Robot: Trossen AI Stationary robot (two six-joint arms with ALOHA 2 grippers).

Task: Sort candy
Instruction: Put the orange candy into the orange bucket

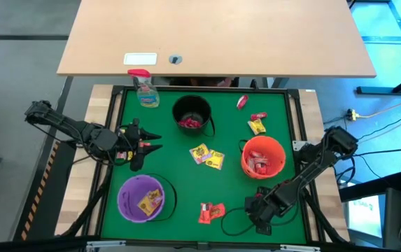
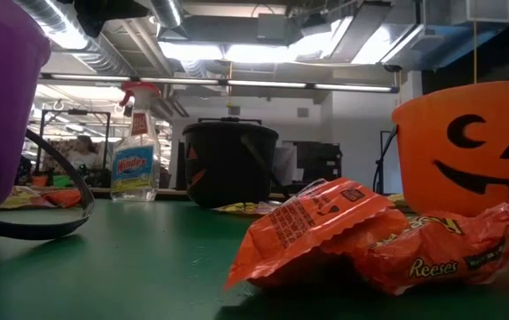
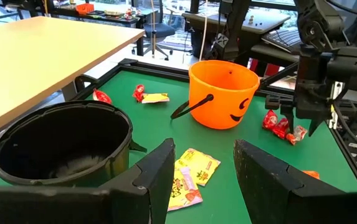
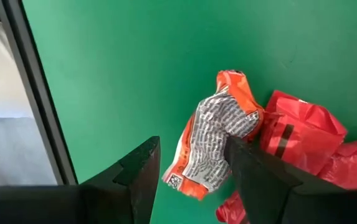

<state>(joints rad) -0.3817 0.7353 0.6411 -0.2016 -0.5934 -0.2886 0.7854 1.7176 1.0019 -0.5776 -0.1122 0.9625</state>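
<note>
Hovering open: right tool (image 4: 187, 180) over candy (image 4: 218, 134)

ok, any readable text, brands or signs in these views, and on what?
"Reese's": on the crinkled orange foil candy packet nearest the low camera.
Blue label on the clear plastic spray bottle with the red trigger top: brand word too blurred to read.
Small print on the second orange wrapper: too small.
Pale printed back of an orange wrapper, with a code square: unreadable.
White card on the tan tabletop: unreadable.
</note>
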